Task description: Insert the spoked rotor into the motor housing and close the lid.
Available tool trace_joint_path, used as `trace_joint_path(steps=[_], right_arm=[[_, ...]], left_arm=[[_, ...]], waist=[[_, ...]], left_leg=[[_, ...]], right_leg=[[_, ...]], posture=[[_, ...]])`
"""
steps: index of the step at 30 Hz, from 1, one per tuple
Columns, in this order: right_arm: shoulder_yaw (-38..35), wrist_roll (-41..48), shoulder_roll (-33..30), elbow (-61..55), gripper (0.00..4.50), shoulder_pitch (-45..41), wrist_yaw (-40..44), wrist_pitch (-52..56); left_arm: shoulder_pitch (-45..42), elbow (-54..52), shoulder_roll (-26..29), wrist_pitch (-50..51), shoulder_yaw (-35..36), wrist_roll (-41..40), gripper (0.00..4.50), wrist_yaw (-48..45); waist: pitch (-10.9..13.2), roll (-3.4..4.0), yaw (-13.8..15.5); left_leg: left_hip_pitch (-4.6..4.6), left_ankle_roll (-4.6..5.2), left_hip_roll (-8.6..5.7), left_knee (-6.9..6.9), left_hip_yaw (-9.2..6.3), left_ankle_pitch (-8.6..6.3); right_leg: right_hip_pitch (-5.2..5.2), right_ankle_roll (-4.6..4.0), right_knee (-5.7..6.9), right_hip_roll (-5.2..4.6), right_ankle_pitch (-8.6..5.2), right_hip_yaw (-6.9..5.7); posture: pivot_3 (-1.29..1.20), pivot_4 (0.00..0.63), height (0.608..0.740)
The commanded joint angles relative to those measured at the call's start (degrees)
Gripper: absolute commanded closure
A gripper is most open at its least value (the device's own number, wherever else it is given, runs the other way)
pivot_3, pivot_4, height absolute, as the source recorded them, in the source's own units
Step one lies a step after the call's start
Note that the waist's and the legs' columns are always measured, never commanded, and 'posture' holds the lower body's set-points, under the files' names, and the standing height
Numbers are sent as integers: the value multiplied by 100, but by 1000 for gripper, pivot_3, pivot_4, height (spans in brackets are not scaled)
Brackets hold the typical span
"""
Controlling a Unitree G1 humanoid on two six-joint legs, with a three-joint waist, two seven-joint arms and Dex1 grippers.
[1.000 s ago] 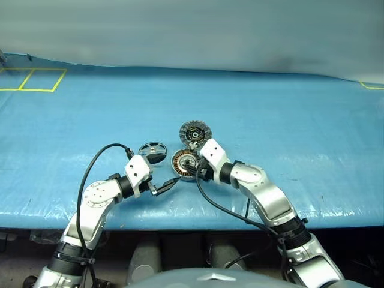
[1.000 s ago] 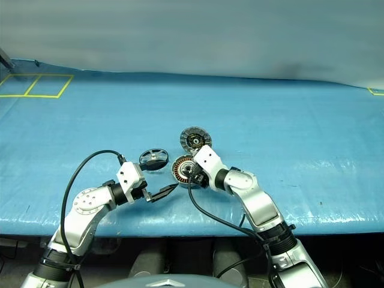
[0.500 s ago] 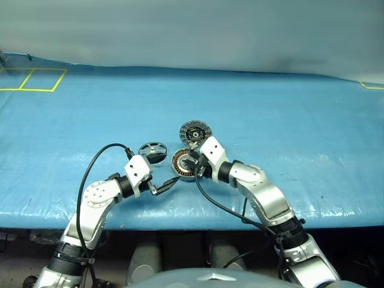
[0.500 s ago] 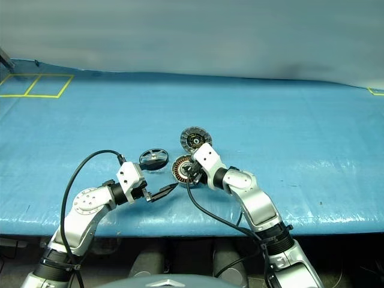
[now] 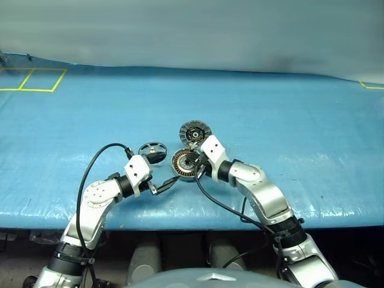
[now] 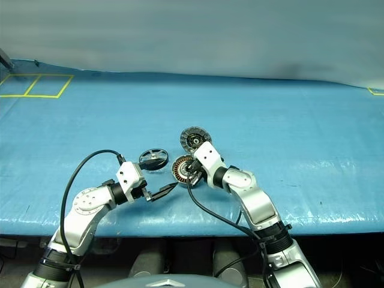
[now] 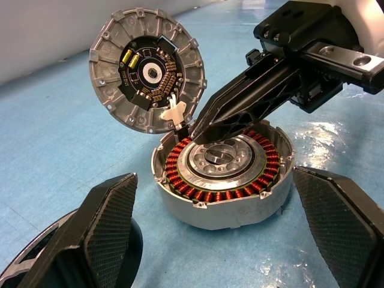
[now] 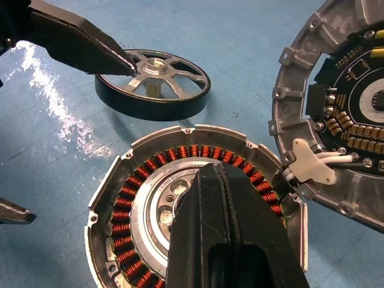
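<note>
The motor housing [image 5: 182,163] sits open on the blue table, its copper windings [image 8: 129,192] showing. Just behind it lies the lid [image 5: 195,132], circuit face up, joined to the housing by a white connector [image 8: 311,166]. The dark spoked rotor [image 5: 152,150] lies to the housing's left. My right gripper [image 8: 221,175] is shut, its tips low over the housing's middle, with nothing visible between them. My left gripper [image 5: 167,185] stands open just in front and to the left of the housing. One of its fingers [image 8: 78,41] reaches in front of the rotor, touching nothing.
The blue table cover [image 5: 288,126] stretches wide on all sides. Yellow tape lines [image 5: 33,81] mark the far left corner. The table's front edge [image 5: 180,213] runs just below both grippers. Black cables [image 5: 90,174] loop from both wrists.
My right gripper's fingers have closed together over the housing. The left gripper and all three parts have kept their places.
</note>
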Motion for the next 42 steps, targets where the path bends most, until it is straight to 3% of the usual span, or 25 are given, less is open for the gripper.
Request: trace_joint_path(steps=[1, 25, 34, 42], right_arm=[[25, 51, 47, -91, 4480, -31, 33, -57], [179, -116, -8, 220, 4480, 15, 47, -135], [-39, 304, 28, -609, 4480, 94, 197, -206], [3, 439, -277, -1288, 4480, 570, 335, -215]], left_arm=[[-23, -111, 24, -102, 83, 13, 0, 11], [6, -126, 35, -112, 124, 21, 0, 45], [-219, -211, -163, 572, 549, -452, 0, 388], [-753, -124, 292, 1288, 811, -627, 0, 215]], waist=[[0, 0, 0], [0, 0, -3], [0, 0, -1], [0, -1, 0]], left_leg=[[0, 0, 0, 0, 0, 0], [4, 0, 0, 1, 0, 0], [-1, 0, 0, 0, -1, 0], [-1, 0, 0, 0, -2, 0]], right_leg=[[0, 0, 0, 0, 0, 0], [3, 0, 1, 0, 0, 0], [-1, 1, 1, 0, 0, 0], [1, 1, -1, 0, 0, -1]], posture=[[0, 150, 740], [0, 150, 740], [0, 150, 740], [0, 150, 740]])
